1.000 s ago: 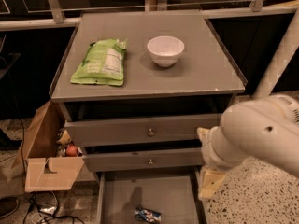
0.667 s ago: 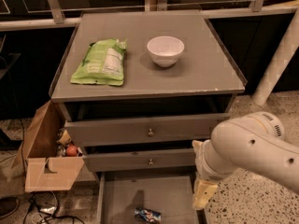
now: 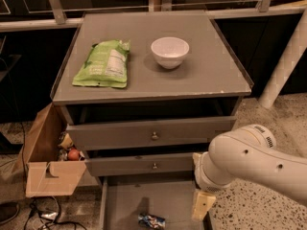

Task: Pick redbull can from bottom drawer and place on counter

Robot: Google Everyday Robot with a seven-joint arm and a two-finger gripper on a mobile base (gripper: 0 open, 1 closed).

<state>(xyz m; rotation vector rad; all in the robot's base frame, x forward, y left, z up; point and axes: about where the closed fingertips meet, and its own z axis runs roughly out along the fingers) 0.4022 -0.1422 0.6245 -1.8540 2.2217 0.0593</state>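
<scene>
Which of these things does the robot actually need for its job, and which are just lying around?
Needed: redbull can, lying in the open bottom drawer; counter; gripper, low by that drawer's right edge.
Lying about: green snack bag and white bowl on the counter; cardboard box at the left.

No text can be read. The white label (image 3: 114, 63) on the green snack bag (image 3: 95, 68), upper left, is illegible. The gripper (image 3: 203, 206) hangs at lower right.
</scene>
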